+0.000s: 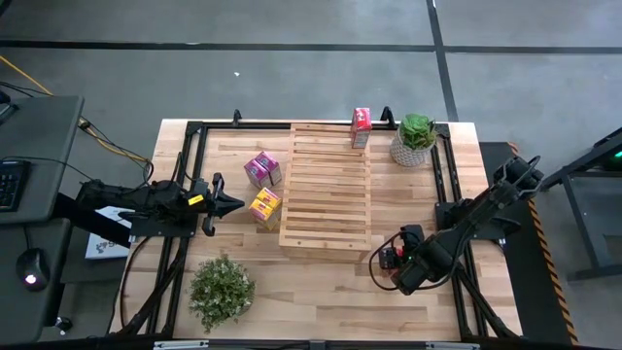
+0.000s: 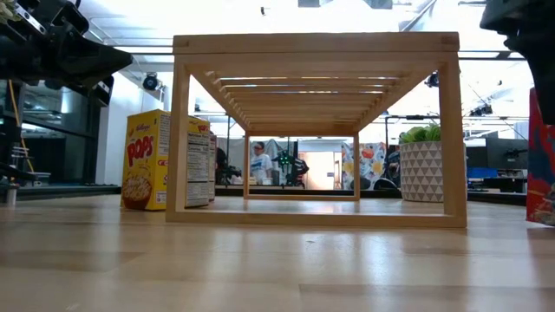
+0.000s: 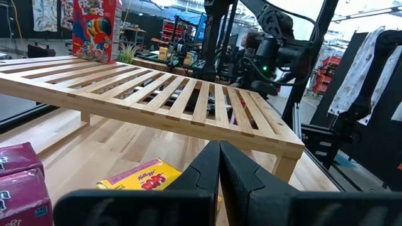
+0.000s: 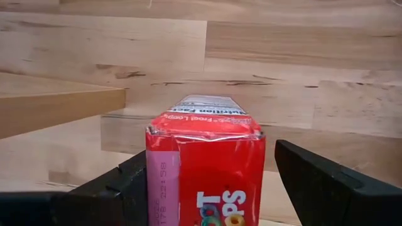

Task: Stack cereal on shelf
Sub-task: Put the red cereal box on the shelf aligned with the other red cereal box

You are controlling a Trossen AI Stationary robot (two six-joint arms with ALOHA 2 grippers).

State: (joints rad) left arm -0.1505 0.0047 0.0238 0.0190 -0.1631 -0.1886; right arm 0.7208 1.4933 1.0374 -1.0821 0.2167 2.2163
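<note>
The slatted wooden shelf (image 1: pixel 326 194) stands mid-table. One red cereal box (image 1: pixel 361 126) stands upright on its far edge. Two pink boxes (image 1: pixel 262 169) and two yellow boxes (image 1: pixel 264 206) sit on the table left of the shelf. My left gripper (image 1: pixel 236 203) is shut and hovers just left of the yellow boxes (image 3: pixel 141 179). My right gripper (image 4: pixel 210 157) is open near the shelf's near right corner. Its fingers stand on either side of another red box (image 4: pixel 204 169), which stands upright on the table (image 2: pixel 542 165). My right gripper comes at the red box's upper end (image 4: pixel 207 132) slanting from above. One finger (image 4: pixel 119 185) lies close along the box's side, and I cannot tell whether it touches. The other finger (image 4: pixel 314 182) stands apart from the box.
A potted plant (image 1: pixel 415 139) stands right of the shelf's far end. A leafy plant (image 1: pixel 221 290) sits near the table's near left edge. Black frame rails (image 1: pixel 185 146) run along the table's sides. Bare tabletop lies between the shelf and the near edge.
</note>
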